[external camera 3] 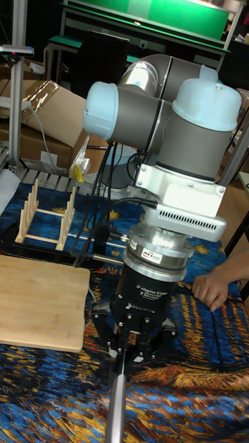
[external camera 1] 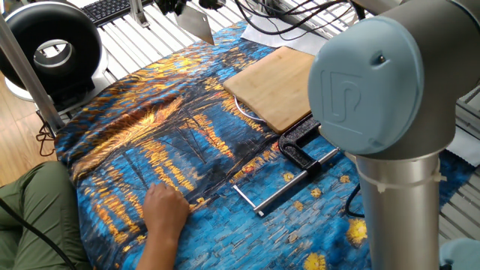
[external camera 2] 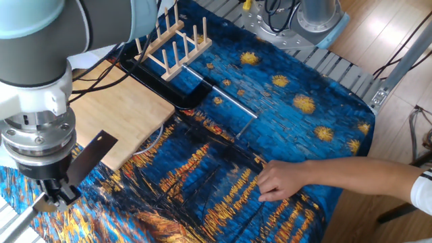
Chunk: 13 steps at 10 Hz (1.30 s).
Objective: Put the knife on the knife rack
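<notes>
My gripper is shut on the knife's handle and holds it in the air over the cloth's corner, near the cutting board. The knife's broad grey blade sticks up and to the right from the fingers. In the tall fixed view the gripper points down, tilted to the left, and the knife shows edge-on below it. From the first fixed camera only the blade shows, at the top edge. The knife rack, light wood with upright pegs, stands empty on the cloth at the far side; the knife rack also appears at left.
A bamboo cutting board lies between gripper and rack. A black clamp with a long silver rod rests beside the rack. A person's hand presses on the blue and orange cloth. The arm's large grey joint blocks the right side.
</notes>
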{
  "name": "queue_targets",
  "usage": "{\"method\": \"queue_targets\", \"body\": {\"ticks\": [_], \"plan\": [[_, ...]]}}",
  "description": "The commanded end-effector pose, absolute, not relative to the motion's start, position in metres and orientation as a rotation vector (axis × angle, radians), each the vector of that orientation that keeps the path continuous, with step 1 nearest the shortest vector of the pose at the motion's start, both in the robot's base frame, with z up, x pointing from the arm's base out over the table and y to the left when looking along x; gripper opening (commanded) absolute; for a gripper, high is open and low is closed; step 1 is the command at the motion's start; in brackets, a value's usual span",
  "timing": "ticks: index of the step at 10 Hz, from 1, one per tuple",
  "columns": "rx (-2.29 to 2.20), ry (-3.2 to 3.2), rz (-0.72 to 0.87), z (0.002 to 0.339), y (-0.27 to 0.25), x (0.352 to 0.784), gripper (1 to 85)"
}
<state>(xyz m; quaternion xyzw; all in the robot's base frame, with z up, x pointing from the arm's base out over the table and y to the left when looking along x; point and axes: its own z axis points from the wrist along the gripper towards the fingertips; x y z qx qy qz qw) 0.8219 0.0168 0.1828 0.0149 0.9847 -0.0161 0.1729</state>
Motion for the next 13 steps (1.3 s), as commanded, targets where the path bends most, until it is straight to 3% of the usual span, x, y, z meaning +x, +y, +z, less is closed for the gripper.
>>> {"method": "queue_targets", "body": {"ticks": [1, 3, 5, 8, 13], "plan": [[0.025, 2.872, 0.012, 0.178, 0.026, 0.803, 1.0], [0.051, 2.928, 0.014, 0.184, 0.025, 0.778, 1.0], [0.117, 2.942, -0.027, 0.218, 0.022, 0.734, 1.0], [0.141, 2.919, -0.014, 0.24, 0.012, 0.683, 1.0], [0.022, 2.931, -0.052, 0.236, 0.0, 0.675, 1.0]]}}
